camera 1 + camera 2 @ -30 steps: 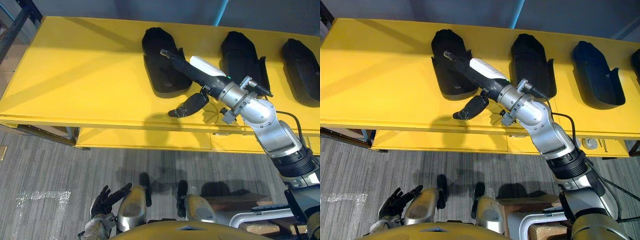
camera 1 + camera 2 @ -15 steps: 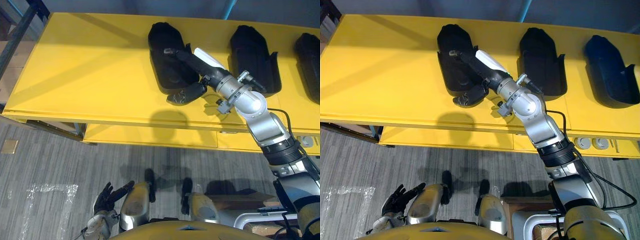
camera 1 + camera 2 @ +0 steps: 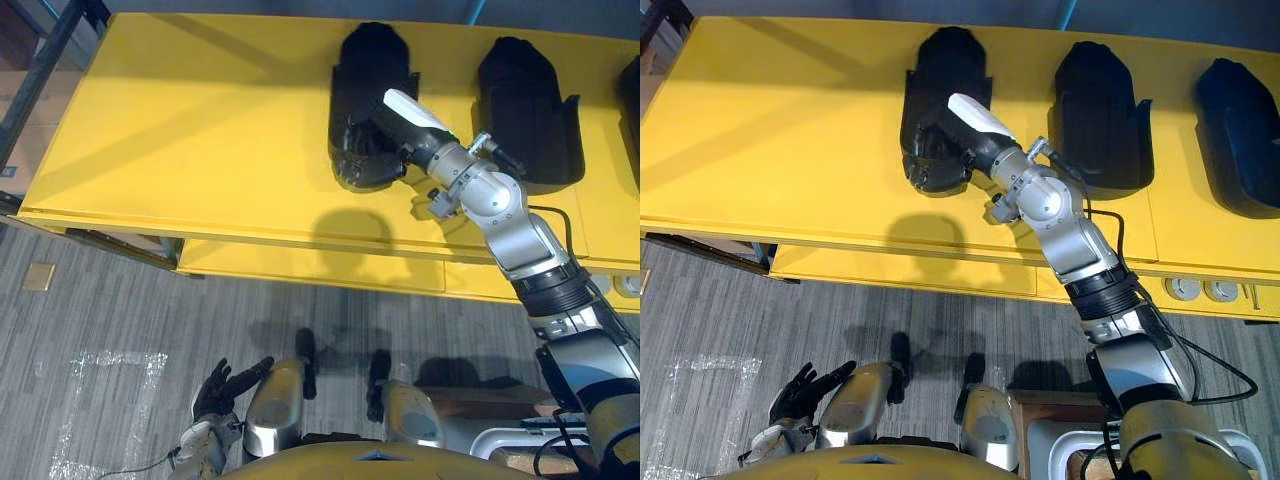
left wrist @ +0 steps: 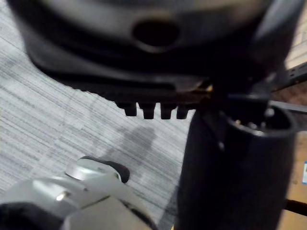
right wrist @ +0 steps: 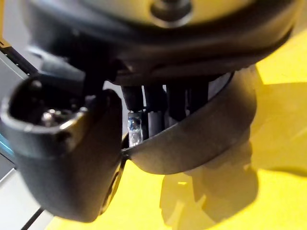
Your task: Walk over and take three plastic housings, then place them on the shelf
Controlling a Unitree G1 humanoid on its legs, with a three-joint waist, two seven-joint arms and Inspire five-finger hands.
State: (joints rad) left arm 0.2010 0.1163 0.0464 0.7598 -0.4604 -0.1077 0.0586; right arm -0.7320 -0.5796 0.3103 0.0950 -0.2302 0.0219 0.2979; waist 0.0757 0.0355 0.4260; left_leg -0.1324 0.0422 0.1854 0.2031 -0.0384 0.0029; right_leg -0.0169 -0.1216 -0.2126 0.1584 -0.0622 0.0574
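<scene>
Gripping the leftmost housing (image 3: 365, 65) on the yellow table (image 3: 200, 120), the right hand (image 3: 390, 130) curls fingers over its wall; the left hand (image 3: 222, 386) hangs, fingers spread.

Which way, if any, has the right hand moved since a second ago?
Yes. Against the leftmost housing, the right hand has drawn in: its thumb, earlier out over the yellow table, now sits against the housing's near end.

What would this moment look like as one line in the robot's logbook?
stage: grasp | right hand: shut on leftmost housing, near end | left hand: open, hanging low | support: yellow table
</scene>
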